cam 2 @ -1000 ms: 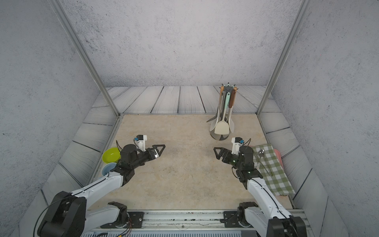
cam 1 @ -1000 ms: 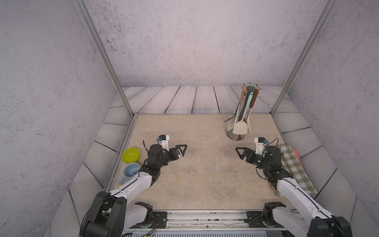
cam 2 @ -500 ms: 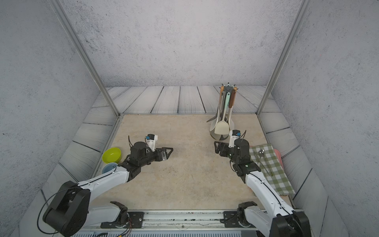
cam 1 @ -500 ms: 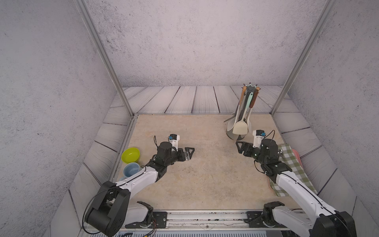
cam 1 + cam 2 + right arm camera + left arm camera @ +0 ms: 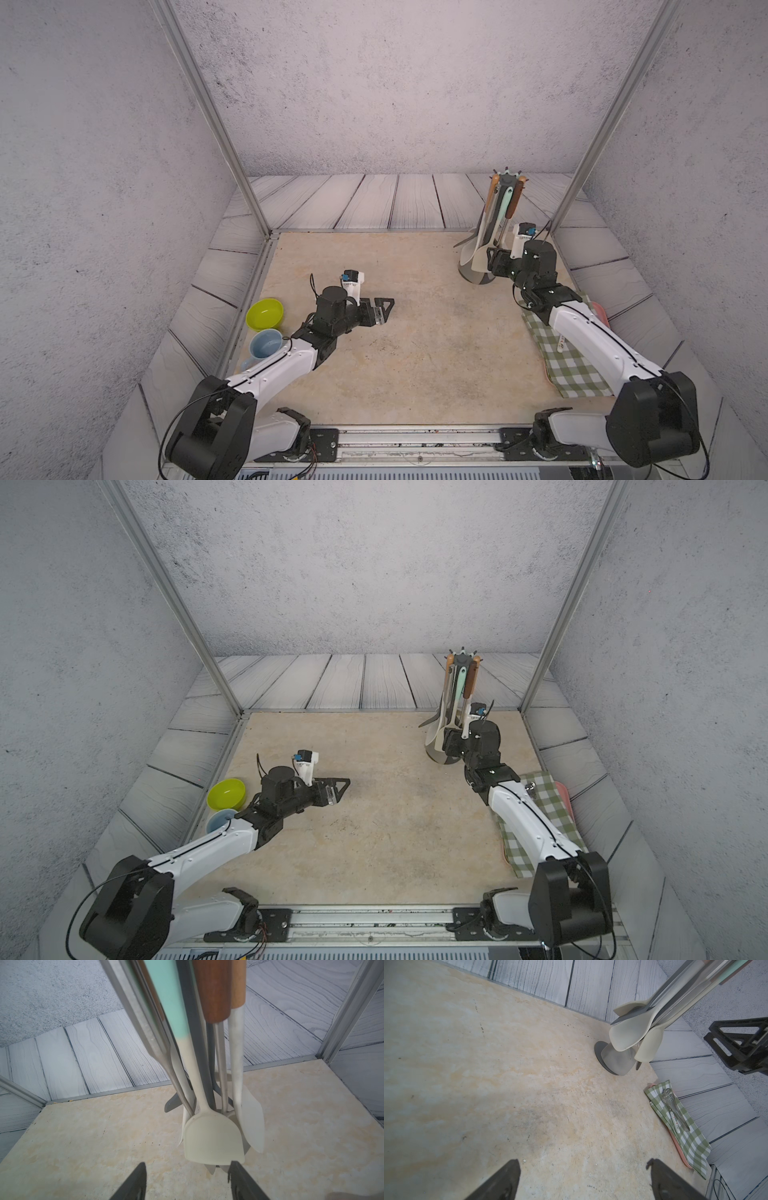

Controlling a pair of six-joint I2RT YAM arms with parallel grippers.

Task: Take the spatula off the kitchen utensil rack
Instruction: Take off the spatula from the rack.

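— So, which step?
— Reaching: the right gripper (image 5: 188, 1164) sits raised by the rack (image 5: 508, 181), jaws part open and empty. The spatula (image 5: 214, 1138) hangs just ahead.
— Next?
— Probably grip its neck, then lift it off the hook. Meanwhile the left gripper (image 5: 380, 309) hovers mid-counter, jaws wide.
— Surroundings?
— Beige counter (image 5: 415, 353), grey walls.

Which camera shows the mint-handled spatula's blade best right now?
The right wrist view: the spatula blade sits central, close and unobstructed. The left wrist view shows it farther off, overlapping other utensils. In both top views it is small.
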